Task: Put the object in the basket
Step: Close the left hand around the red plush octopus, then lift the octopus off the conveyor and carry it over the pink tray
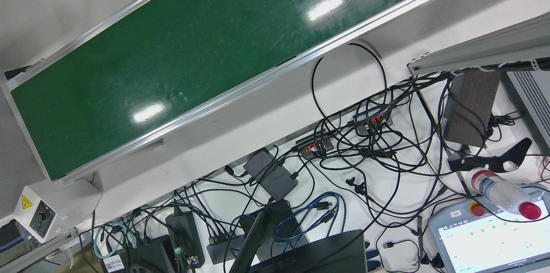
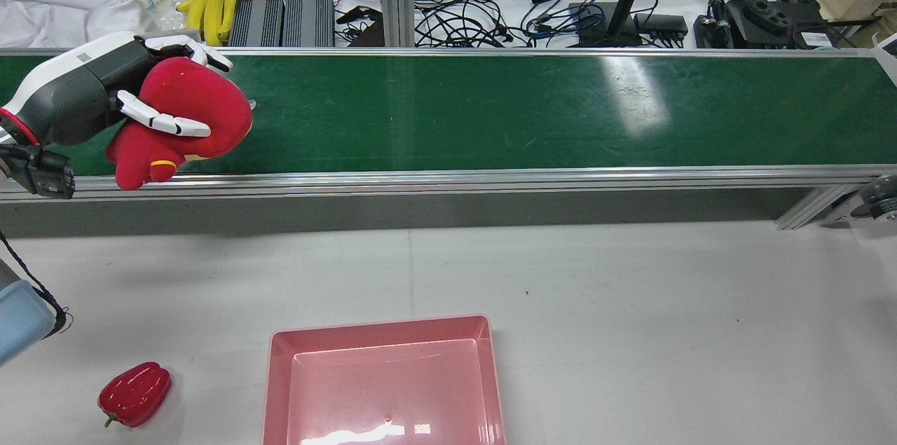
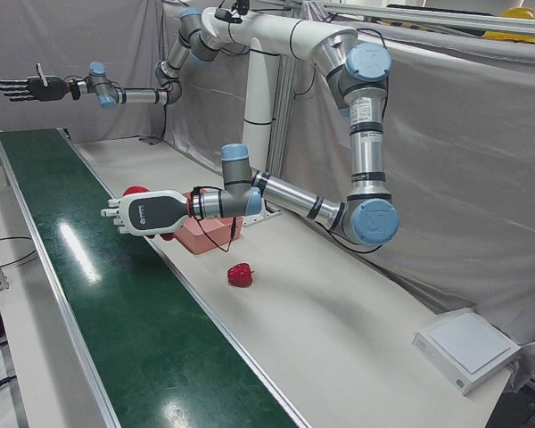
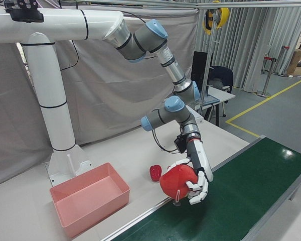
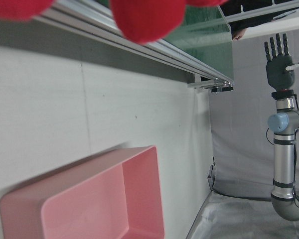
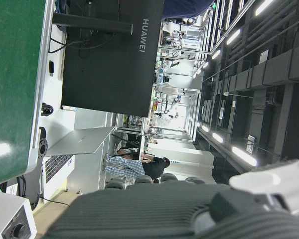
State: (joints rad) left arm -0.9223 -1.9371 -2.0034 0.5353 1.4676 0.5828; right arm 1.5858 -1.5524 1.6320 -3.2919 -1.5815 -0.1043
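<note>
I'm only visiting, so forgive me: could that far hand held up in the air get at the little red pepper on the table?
Probably not as things stand. The right hand hangs open far down the belt, while the red pepper lies on the table beside the left arm, beyond the pink basket.

Plush toy and basket only partly showing

The left robot hand (image 2: 105,91) is covering part of the red plush toy (image 2: 186,115); the rear view's bottom edge is cutting off the pink basket (image 2: 382,333).
</note>
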